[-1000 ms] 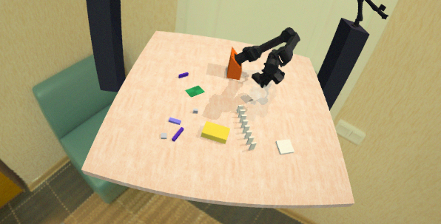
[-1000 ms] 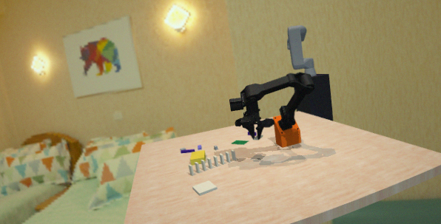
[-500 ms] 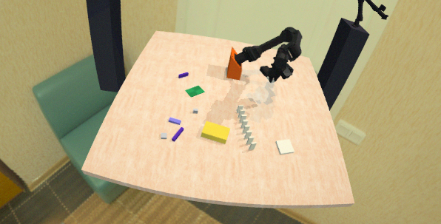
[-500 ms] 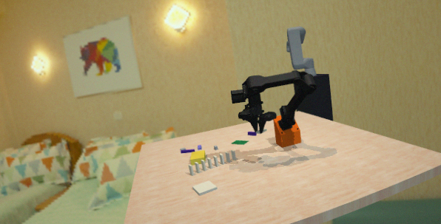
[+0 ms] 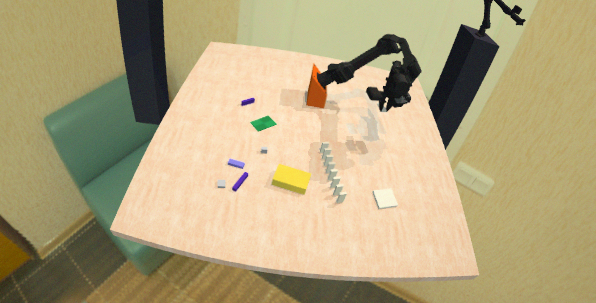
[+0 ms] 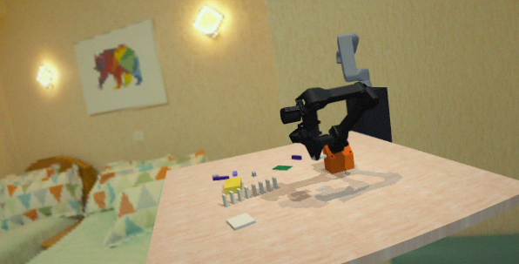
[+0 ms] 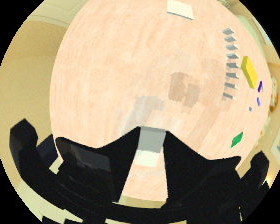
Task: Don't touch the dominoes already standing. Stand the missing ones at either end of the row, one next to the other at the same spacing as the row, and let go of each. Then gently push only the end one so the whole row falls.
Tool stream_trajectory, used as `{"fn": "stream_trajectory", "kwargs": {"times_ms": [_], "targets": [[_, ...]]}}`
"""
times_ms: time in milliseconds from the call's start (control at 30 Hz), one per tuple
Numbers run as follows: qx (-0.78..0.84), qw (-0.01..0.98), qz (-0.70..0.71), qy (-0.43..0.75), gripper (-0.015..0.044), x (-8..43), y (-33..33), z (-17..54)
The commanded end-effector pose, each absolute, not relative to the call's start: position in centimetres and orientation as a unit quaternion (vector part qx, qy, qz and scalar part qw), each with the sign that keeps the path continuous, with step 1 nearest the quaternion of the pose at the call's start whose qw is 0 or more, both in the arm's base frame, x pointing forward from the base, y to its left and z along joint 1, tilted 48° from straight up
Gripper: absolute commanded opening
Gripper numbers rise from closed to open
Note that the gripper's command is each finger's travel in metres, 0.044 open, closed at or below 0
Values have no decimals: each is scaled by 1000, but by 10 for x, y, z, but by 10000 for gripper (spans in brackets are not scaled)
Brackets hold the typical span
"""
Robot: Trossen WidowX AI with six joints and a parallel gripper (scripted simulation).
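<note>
While the green card [image 5: 263, 123] [image 6: 282, 168] [image 7: 236, 139] lies flat at left, the yellow block [image 5: 291, 179] [image 6: 232, 185] [image 7: 249, 72] sits beside the row [image 5: 333, 174] [image 6: 246, 192] [image 7: 232, 65] of upright dominoes. Farther right, the gripper [image 5: 384, 106] [image 6: 317, 158] [image 7: 152, 132] hangs above the table [image 5: 425, 242] [image 6: 392, 211] [image 7: 101, 75], fingers closed on a pale domino [image 5: 384, 109] [image 7: 152, 140]; a white tile [image 5: 385, 199] [image 6: 240, 221] [image 7: 180, 9] lies flat.

We see a yellow block [image 5: 291, 179] [image 6: 232, 185] [image 7: 249, 72] and a flat green square [image 5: 263, 123] [image 6: 282, 168] [image 7: 236, 139] lying apart on the desk [image 5: 200, 227] [image 6: 348, 220] [image 7: 101, 65].

Brightly lit; glaring around two wall lamps [image 6: 209, 20] [image 6: 46, 76]; softly shadowed across the counter [image 5: 200, 217] [image 6: 196, 241] [image 7: 101, 65]; slightly blurred, fisheye-curved at wrist.
</note>
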State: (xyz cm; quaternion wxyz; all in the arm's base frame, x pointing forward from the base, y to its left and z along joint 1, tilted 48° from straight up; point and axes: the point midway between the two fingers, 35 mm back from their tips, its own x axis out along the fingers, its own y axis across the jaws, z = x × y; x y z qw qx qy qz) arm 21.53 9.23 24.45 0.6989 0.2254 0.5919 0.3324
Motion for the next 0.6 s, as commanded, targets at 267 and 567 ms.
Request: {"fn": "stream_trajectory", "kwargs": {"times_ms": [267,567], "targets": [[127,746,300,580,107,217,101,215],[47,798,269,538,107,225,108,194]]}}
